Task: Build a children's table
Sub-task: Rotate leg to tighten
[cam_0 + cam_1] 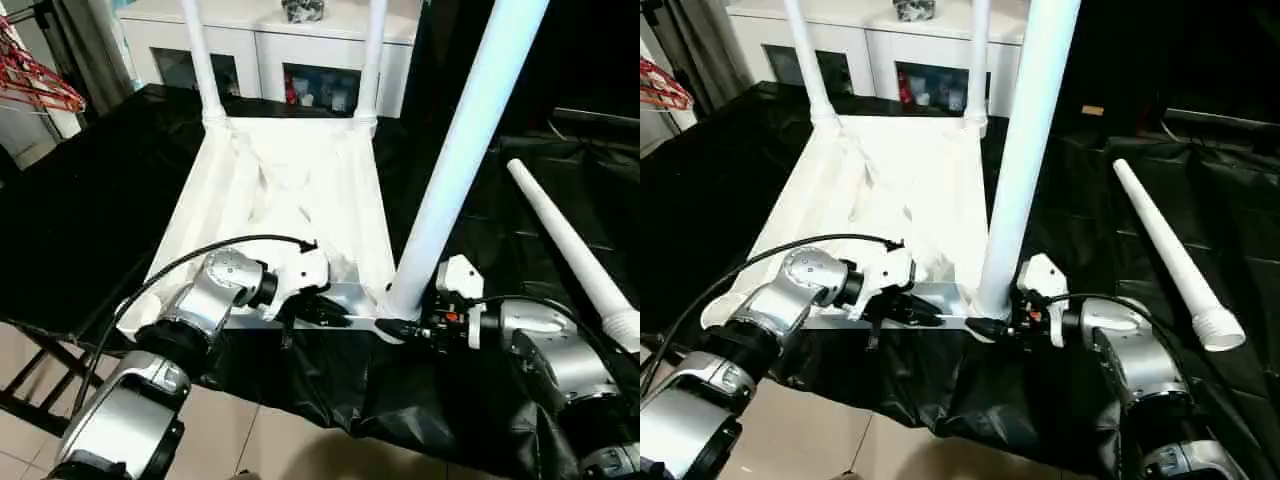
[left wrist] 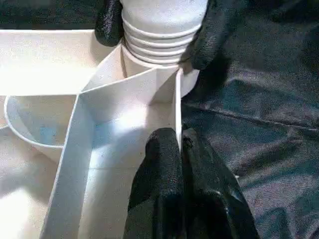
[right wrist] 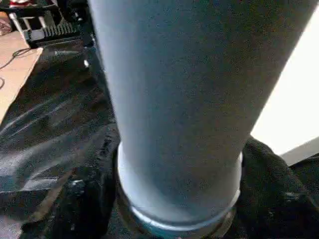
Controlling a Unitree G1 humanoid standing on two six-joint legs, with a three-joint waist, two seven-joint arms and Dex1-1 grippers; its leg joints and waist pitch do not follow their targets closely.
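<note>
Jaws first: the left gripper (image 1: 325,312) is clenched on the near rim of the top (image 1: 290,175), and the right gripper (image 1: 400,328) has its jaws spread around the base of the upright leg (image 1: 455,165), which stands in the top's near right corner socket.

From the head views, the top lies upside down on the black-covered surface (image 1: 90,210), ribbed underside up. Two more legs (image 1: 200,60) stand in the sockets at the top's far corners, in front of the white cabinet (image 1: 880,40). A fourth, loose leg (image 1: 1165,250) lies flat on the surface well to the right of the top, its threaded end toward the near edge. Both silver forearms reach in from the near side, the left to the top's near rim, the right to its near right corner.

Left wrist view: the two black fingers (image 2: 164,179) are pressed together over a thin upright wall of the top, just short of the corner socket. Beyond them the upright leg's ribbed end sits in that socket, with the right gripper's fingers (image 2: 212,35) on either side of it.

Right wrist view: the upright leg rises close ahead, its wide base between the two fingers (image 3: 271,174). Whether they press on it I cannot tell.
</note>
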